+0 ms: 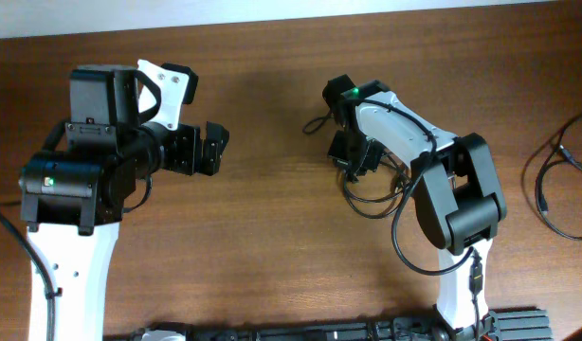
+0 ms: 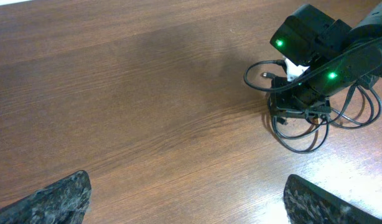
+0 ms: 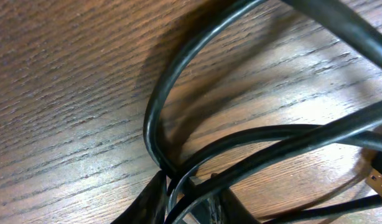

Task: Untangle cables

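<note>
Right of centre on the table [image 1: 272, 237], my right claw [image 1: 353, 159] straddles the cables [image 3: 149, 124], gripping or not I cannot tell, left claw [image 1: 215, 149] released; pinching several strands together could tighten the knot

Overhead looks straight down on the table [image 1: 272, 237]. Right wrist sits almost on the cables [image 3: 149, 118]. Left wrist sees them from across.

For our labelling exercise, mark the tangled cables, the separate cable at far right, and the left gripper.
tangled cables [image 3: 152, 127]: right wrist view, the loop's left bend.
separate cable [image 1: 540, 194]: overhead view, its left part.
left gripper [image 1: 218, 150]: overhead view, between its open fingers.
</note>
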Robot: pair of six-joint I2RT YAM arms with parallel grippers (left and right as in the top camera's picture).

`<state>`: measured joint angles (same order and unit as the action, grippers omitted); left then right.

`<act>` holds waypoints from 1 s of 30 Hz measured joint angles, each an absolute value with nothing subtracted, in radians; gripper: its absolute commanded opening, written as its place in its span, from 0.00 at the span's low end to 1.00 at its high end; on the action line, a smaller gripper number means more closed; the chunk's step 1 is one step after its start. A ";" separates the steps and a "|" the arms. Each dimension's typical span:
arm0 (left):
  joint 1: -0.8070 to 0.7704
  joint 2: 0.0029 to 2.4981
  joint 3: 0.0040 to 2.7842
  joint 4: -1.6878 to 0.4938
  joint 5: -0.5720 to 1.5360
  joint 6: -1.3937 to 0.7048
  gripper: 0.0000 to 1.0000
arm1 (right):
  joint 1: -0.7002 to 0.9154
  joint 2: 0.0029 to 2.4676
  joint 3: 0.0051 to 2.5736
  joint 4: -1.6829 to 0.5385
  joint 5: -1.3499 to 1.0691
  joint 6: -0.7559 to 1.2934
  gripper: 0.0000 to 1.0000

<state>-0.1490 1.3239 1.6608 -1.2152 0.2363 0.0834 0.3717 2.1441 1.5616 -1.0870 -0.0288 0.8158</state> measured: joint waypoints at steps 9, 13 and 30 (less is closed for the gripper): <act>-0.149 1.324 1.661 -1.215 0.236 0.083 0.99 | 0.372 2.112 1.586 -1.088 0.000 0.815 0.04; -0.149 1.324 1.661 -1.215 0.236 0.083 0.99 | 0.372 2.108 1.588 -1.098 0.001 0.815 0.04; -0.149 1.324 1.661 -1.215 0.236 0.084 0.99 | 0.372 2.092 2.273 -1.537 0.091 0.628 0.04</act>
